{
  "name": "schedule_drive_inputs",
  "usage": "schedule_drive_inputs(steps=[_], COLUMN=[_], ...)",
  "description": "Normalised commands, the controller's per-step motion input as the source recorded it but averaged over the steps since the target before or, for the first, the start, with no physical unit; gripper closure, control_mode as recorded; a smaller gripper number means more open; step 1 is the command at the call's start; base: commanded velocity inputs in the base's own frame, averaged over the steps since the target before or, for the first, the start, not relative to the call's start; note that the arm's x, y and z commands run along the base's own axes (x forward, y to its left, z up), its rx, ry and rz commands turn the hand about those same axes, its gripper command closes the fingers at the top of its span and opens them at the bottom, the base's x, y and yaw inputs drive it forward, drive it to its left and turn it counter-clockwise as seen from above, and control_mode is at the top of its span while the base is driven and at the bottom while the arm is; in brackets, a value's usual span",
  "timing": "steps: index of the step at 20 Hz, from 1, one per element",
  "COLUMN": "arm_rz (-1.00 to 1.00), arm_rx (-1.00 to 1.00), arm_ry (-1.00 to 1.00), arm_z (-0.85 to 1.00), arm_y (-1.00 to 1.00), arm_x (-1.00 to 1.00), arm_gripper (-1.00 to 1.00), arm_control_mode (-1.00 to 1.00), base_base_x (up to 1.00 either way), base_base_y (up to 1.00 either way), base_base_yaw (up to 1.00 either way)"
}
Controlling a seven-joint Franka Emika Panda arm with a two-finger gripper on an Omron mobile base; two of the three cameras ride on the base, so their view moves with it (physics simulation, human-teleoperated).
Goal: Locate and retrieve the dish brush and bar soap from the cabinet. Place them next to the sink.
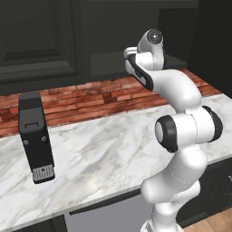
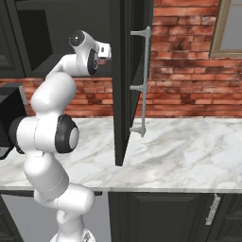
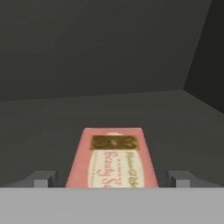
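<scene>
Inside the cabinet [image 2: 124, 71], the bar soap [image 3: 113, 158] lies flat on the shelf, between the wide-spread fingertips [image 3: 43, 179] of the end effector [image 3: 113, 179]. Grasping is in hand; next, probably, close on the soap's long sides and lift out.

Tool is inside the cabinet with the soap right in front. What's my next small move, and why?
Probably close the tool on the bar soap. In the hand view its fingertips stand wide open on either side of the soap, which lies flat on the cabinet shelf, centred between them.
</scene>
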Motion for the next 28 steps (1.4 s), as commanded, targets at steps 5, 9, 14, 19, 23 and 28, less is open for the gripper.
schedule_drive_inputs(steps=[5, 9, 14, 19, 23, 28], arm_rz=[0.0, 0.0, -0.01, -0.05, -0.03, -0.02], arm_rx=[0.02, 0.02, 0.02, -0.01, -0.05, -0.03], arm_ry=[0.01, 0.01, 0.01, 0.0, -0.03, 0.0], arm_z=[-0.16, -0.16, -0.12, 0.09, 0.42, 0.14], arm_y=[0.01, 0.0, 0.02, 0.15, 0.09, 0.01], arm_x=[0.07, 0.04, 0.01, -0.03, -0.1, -0.04], arm_gripper=[1.0, 1.0, 1.0, 1.0, 1.0, 1.0], arm_control_mode=[-1.0, -1.0, -1.0, -1.0, -1.0, -1.0], base_base_x=[0.0, 0.0, 0.0, 0.0, 0.0, 0.0], base_base_y=[0.0, 0.0, 0.0, 0.0, 0.0, 0.0], base_base_yaw=[0.0, 0.0, 0.0, 0.0, 0.0, 0.0])
